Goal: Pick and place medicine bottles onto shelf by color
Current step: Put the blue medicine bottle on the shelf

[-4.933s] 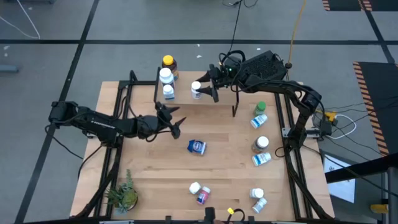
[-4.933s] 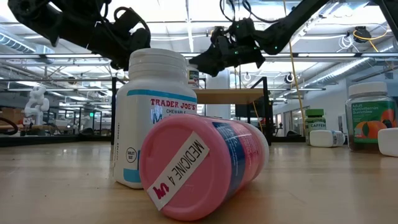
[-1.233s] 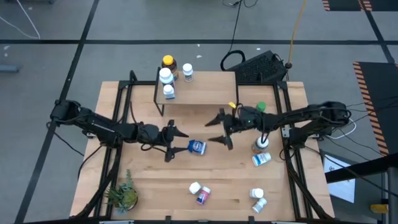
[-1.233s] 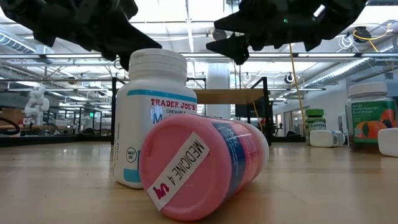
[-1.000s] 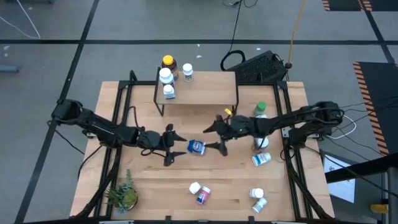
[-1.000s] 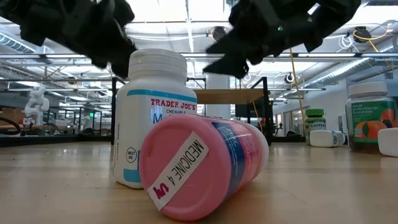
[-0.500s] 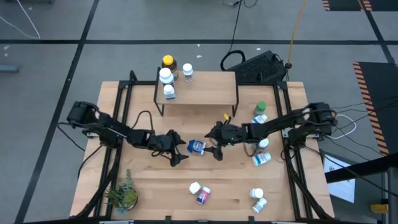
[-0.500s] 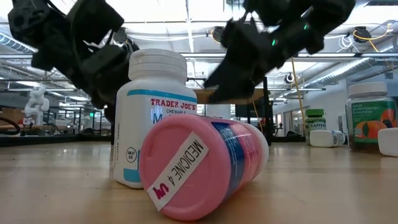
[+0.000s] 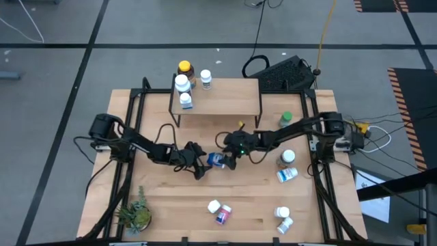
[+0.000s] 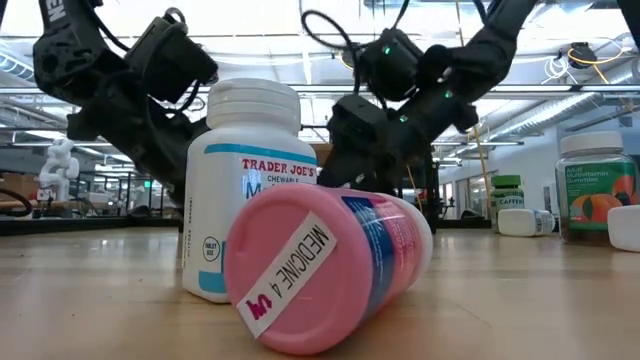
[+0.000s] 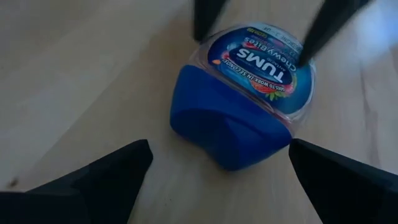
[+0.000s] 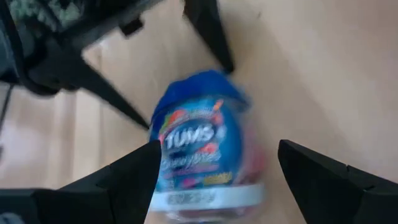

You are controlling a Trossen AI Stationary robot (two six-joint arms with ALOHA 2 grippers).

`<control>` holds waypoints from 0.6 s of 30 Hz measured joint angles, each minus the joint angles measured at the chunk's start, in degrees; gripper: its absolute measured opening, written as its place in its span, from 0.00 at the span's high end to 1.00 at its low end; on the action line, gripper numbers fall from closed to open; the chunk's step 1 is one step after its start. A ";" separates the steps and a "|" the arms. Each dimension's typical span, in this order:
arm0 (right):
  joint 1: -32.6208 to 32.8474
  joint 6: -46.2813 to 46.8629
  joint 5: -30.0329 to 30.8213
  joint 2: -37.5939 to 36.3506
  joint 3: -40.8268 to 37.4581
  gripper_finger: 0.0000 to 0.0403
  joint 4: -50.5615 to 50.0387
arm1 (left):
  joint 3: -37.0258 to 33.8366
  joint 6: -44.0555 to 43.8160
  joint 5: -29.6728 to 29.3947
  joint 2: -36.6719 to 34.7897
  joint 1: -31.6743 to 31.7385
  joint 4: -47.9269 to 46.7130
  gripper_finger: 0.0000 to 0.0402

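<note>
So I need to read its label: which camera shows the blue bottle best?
The left wrist view: the blue bottle fills it, label sharp. The right wrist view shows it blurred, the high view only as a speck between both grippers, and the low view hides it.

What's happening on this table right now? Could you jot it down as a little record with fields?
Centre: blue bottle lying on its side on the table
Left claw: open, at the bottle's cap end
Right claw: open, at the bottle's other end
Held: nothing gripped yet
Shelf: three white bottles and an amber bottle at its left end
Elsewhere: loose bottles at the right and front; plant at the front left corner
</note>
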 joint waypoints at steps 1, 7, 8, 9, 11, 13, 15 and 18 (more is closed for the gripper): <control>-0.04 0.33 -1.18 0.49 -0.07 0.22 -0.08 | 0.02 -0.20 -0.36 0.04 0.00 0.14 0.02; 1.43 2.21 -3.22 3.04 0.07 0.22 1.30 | -0.05 0.34 -2.12 0.11 -0.11 -0.11 0.03; 1.76 2.35 -3.20 3.13 0.07 0.22 1.34 | -0.05 0.52 -2.20 0.12 -0.11 -0.24 0.04; 2.08 2.31 -2.92 3.14 0.07 0.23 1.33 | -0.08 0.61 -2.28 0.15 -0.11 -0.32 0.05; 2.55 2.41 -2.48 2.96 0.04 0.25 1.41 | -0.09 0.65 -2.44 0.15 -0.11 -0.47 0.09; 3.03 2.45 -1.97 2.59 0.00 0.28 1.13 | -0.09 0.54 -2.65 0.17 -0.11 -0.47 0.13; 3.30 1.89 -1.68 2.43 -0.03 0.31 1.28 | -0.13 0.67 -2.75 0.20 -0.11 -0.55 0.17; 3.61 1.23 -1.02 2.27 -0.09 0.35 1.24 | -0.18 1.27 -3.32 0.20 -0.11 -0.44 0.23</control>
